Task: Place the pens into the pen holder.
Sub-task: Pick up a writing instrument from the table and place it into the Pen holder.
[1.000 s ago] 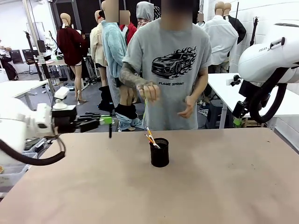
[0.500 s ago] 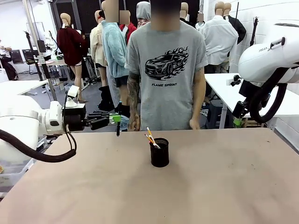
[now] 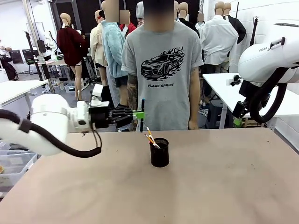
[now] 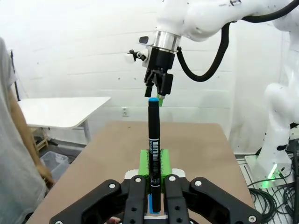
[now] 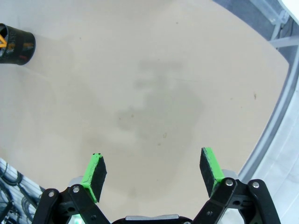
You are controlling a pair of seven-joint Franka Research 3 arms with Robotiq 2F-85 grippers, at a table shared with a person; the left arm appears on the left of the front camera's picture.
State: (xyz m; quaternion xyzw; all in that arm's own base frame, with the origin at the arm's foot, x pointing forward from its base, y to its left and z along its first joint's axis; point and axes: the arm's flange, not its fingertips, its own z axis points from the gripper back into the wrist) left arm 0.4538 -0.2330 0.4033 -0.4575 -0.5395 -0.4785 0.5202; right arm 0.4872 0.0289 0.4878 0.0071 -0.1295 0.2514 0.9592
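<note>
1. Firmly pinched between the green pads of the left gripper (image 4: 154,175) is a dark pen (image 4: 153,144) with a blue end; the jaws are closed tight on its lower barrel.
2. Seen from the left wrist, the pen is a slim black barrel with a white printed label near the pads, a blue band at its top and blue again at the foot below the fingers.
3. Its long axis runs across the fingers in that view, blue-tipped end pointing up, with the other arm's gripper farther off.
4. From the front, the left gripper (image 3: 138,115) reaches in level from picture left and the pen (image 3: 142,108) stands nearly upright across its pads, above the far edge of the table (image 3: 224,186).
5. The front view also shows the pen holder (image 3: 160,152), a small black mesh cup on the table just right of and below the held pen, apart from it, with an orange pen (image 3: 150,134) and another slim pen leaning out to the left.
6. A person in a grey T-shirt (image 3: 161,70) stands behind the table.
7. The right gripper (image 5: 154,173) hangs with its jaws spread wide and nothing between them, over bare tabletop; the right wrist view catches the holder (image 5: 17,43) at its top left corner, well apart.
</note>
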